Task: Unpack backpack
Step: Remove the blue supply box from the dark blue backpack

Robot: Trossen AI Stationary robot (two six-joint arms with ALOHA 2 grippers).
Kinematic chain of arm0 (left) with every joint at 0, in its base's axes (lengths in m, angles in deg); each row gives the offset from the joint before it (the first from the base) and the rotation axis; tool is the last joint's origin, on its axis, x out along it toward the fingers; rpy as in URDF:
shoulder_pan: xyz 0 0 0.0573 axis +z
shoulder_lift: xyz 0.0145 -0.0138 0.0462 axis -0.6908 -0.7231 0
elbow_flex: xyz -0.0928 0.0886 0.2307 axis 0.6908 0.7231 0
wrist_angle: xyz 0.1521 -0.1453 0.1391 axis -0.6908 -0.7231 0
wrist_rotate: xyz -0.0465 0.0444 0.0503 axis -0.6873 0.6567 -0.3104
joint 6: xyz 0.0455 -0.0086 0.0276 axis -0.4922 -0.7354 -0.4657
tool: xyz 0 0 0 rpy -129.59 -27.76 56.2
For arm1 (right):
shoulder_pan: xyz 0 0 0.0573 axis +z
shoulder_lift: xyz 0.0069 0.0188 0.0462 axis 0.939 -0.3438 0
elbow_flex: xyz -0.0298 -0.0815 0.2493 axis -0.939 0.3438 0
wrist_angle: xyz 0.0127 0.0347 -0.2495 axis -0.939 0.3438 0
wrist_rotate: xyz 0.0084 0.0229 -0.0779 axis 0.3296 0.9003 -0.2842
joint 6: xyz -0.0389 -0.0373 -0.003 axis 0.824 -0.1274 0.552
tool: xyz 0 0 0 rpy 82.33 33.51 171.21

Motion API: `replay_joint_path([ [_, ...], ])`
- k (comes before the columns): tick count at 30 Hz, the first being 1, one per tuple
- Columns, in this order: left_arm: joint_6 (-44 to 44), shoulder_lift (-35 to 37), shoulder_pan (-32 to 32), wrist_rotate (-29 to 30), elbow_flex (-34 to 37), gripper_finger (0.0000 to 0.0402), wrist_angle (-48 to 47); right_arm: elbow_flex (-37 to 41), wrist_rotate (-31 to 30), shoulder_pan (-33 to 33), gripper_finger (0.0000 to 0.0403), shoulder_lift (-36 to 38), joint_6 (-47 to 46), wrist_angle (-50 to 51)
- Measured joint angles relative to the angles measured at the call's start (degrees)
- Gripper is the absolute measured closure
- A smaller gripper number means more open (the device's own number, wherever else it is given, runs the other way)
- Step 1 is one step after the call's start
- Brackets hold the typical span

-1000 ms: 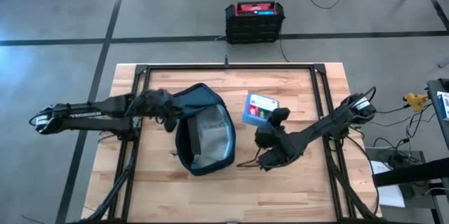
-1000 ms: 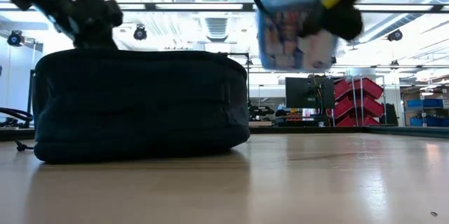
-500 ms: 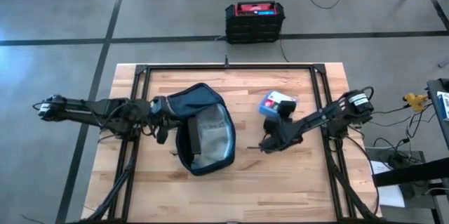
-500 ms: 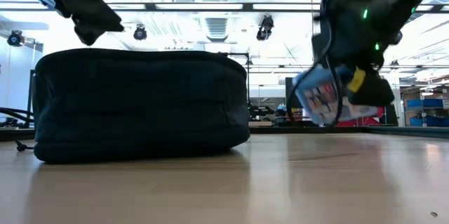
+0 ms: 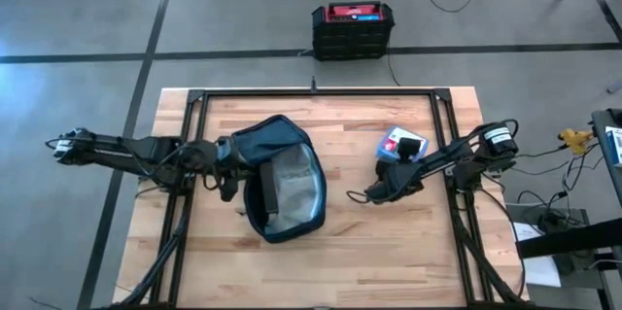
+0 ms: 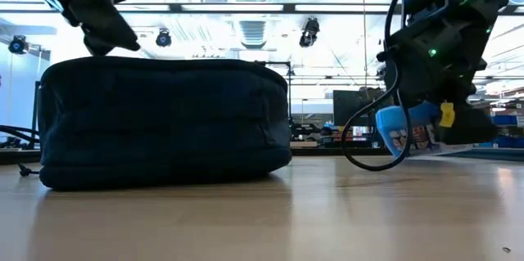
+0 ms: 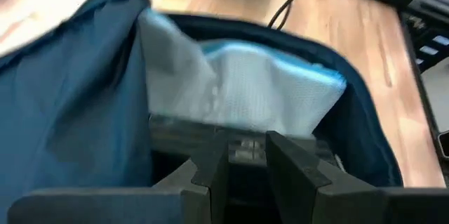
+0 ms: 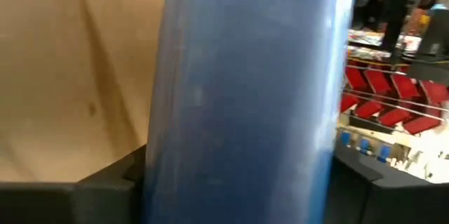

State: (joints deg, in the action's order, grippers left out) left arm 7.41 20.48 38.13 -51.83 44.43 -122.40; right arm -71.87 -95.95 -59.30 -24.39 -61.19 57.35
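The small blue box (image 8: 245,97) fills the middle of the right wrist view so closely that its ends are cut off, and it hides part of the right gripper's (image 5: 408,146) fingers. In the low view the box (image 6: 409,134) is half covered by that gripper's dark body. The backpack's (image 5: 282,179) contents cannot be made out from above; the left wrist view shows pale lining (image 7: 245,90) and blue fabric, blurred. The left gripper's (image 7: 245,157) fingertips are in view with a gap between them, so they do not touch.
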Motion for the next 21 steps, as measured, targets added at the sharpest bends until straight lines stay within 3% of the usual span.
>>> replay_joint_path([
  [5,8.1,-3.4,0.0,3.4,-7.2,0.0322,-18.3,-0.3,5.5,0.1,0.0111,2.6,1.7,0.3],
  [9,12.4,-6.3,0.0,1.7,-8.4,0.0322,-24.7,-1.6,10.1,0.7,0.0082,5.6,1.7,0.6],
  [13,15.7,-9.2,0.0,-2.6,-6.1,0.0322,-25.4,-4.2,11.7,1.8,0.0065,7.4,1.7,2.1],
  [18,21.0,-12.7,-0.1,-13.4,-2.6,0.0322,-25.6,-8.1,15.2,2.8,0.0065,8.2,2.0,5.7],
  [21,22.5,-14.5,-0.9,-16.9,-1.4,0.0322,-25.5,-10.3,17.6,3.4,0.0067,8.2,1.0,5.8],
])
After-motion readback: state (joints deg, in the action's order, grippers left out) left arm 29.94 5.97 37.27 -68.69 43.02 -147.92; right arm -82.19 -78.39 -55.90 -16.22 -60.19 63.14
